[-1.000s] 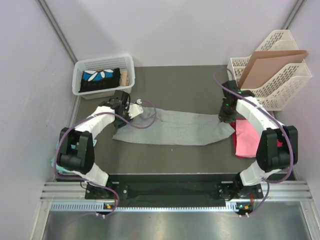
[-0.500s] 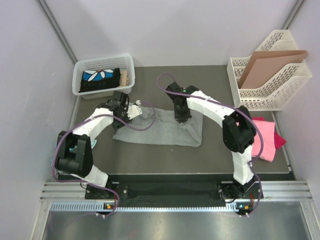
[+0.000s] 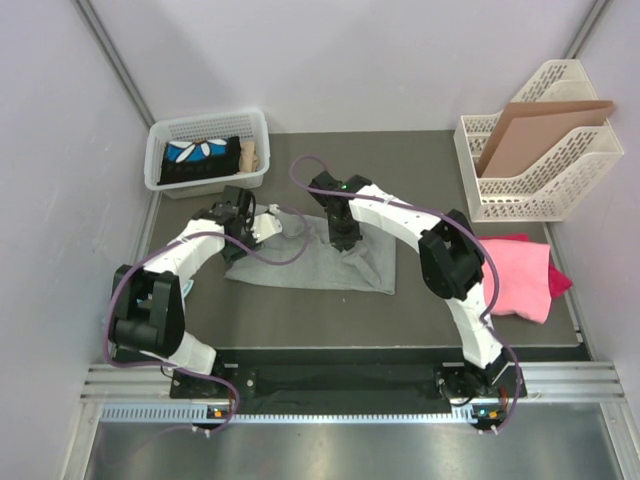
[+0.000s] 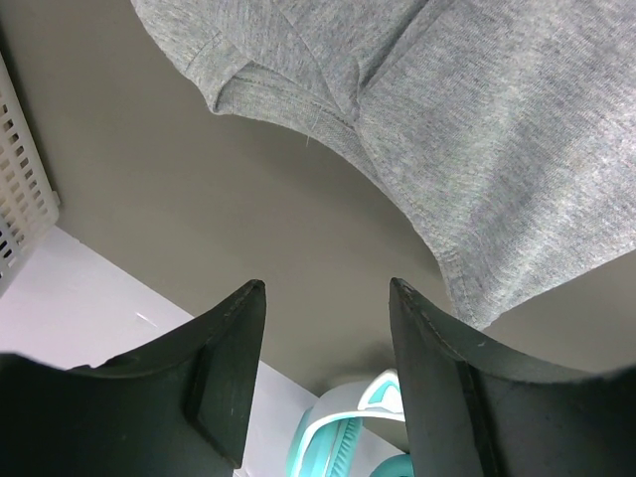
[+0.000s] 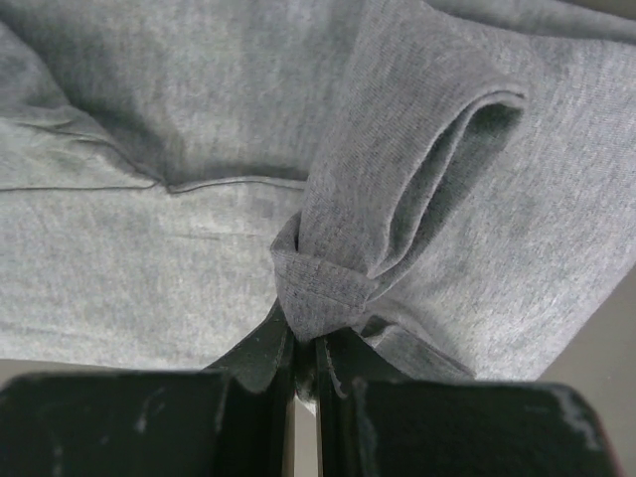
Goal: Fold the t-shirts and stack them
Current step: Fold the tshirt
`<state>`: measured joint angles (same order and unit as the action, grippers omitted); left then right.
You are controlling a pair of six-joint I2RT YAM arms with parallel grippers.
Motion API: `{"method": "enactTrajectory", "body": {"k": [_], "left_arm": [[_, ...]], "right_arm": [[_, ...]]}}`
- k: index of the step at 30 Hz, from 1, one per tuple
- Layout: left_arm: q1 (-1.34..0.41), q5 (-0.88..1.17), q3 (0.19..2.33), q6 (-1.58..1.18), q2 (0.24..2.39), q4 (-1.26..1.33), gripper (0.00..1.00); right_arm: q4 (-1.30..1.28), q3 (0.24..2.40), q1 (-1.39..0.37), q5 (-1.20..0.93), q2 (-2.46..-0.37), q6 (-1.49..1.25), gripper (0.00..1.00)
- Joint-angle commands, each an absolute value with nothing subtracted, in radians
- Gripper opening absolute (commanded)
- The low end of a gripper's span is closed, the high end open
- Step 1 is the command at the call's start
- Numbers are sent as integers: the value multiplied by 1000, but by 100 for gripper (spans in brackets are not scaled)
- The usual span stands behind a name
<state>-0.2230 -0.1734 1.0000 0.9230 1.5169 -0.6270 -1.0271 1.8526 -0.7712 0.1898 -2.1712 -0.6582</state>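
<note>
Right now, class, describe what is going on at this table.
The right gripper is shut on a bunched edge of the heather grey t-shirt, holding it above the shirt's middle so the cloth lies doubled over. The left gripper hangs open by the shirt's left end, gripping nothing. The pink t-shirts lie heaped at the right.

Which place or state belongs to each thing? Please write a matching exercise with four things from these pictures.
Things:
1. left gripper
2. right gripper
3. pink t-shirts
4. cardboard sheet

Places or states:
A. stands in the white file rack
B. open, holding nothing
C. lies flat at the far right
D. shut on the grey t-shirt

Pairs: 1-B, 2-D, 3-C, 4-A.
</note>
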Motion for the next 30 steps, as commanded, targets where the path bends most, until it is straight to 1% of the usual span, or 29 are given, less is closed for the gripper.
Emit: {"method": "enactTrajectory", "body": {"k": [1,6,7,9,10,11,14,15,17,20,25,29,30], "left_arm": [[-216,-173,1000,933,1502,-594,59],[-216,-166,1011,927,1500,-606,59],[-216,-166,1012,925,1500,-607,59],[-216,-169,1012,923,1500,-611,59],[-216,-173,1012,920,1500,-614,59],[-216,-176,1012,922,1500,-617,59],[-216,-186,1015,925,1496,-626,59],[-216,-189,1019,927,1496,-629,59],[-216,-193,1029,925,1499,-638,59],[-216,-198,1048,919,1509,-653,59],[-218,-206,1075,907,1516,-666,59],[-219,-216,1088,900,1520,-667,59],[-219,-219,1091,900,1522,-669,59]], "right_arm": [[-1008,1924,-801,158,-2184,-664,0],[-993,1957,-815,106,-2233,-658,0],[-992,1970,-818,92,-2246,-652,2],[-1005,2023,-822,54,-2289,-626,33],[-1011,2037,-828,43,-2299,-620,44],[-1020,2049,-827,28,-2312,-606,60],[-1022,2066,-821,20,-2297,-591,80],[-1020,2068,-816,14,-2284,-586,83],[-1016,2071,-798,5,-2246,-581,87],[-990,2028,-756,-49,-2157,-592,87],[-844,1786,-689,-149,-1984,-640,85],[-804,1672,-718,-164,-1895,-653,84],[-781,1616,-727,-170,-1884,-658,84]]}}
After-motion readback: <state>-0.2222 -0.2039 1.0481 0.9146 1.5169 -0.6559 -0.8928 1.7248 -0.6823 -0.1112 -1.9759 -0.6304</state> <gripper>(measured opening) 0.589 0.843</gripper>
